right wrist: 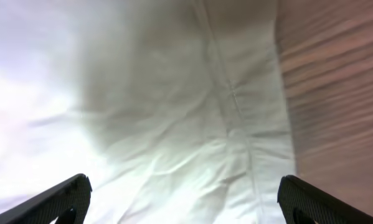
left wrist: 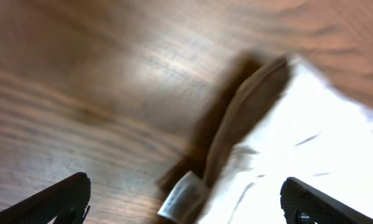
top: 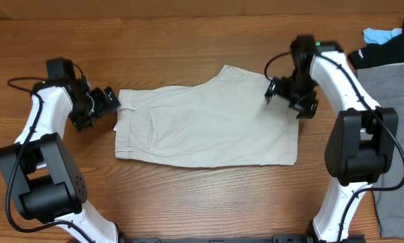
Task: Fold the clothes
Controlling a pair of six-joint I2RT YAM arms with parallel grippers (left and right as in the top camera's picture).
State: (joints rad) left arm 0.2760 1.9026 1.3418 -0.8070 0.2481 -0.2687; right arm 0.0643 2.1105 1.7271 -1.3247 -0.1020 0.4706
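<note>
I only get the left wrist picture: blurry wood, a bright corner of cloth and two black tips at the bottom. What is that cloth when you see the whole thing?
Observer: From overhead it is a pair of pale beige shorts, spread flat on the wooden table, with the waistband toward the left hand.
Visitor: Is the other arm holding them?
Observer: No. The right hand is above the leg end, fingers wide apart with nothing between them.
Visitor: Are those the only clothes there?
Observer: No. A grey garment lies at the table's right edge, apart from the shorts.
</note>
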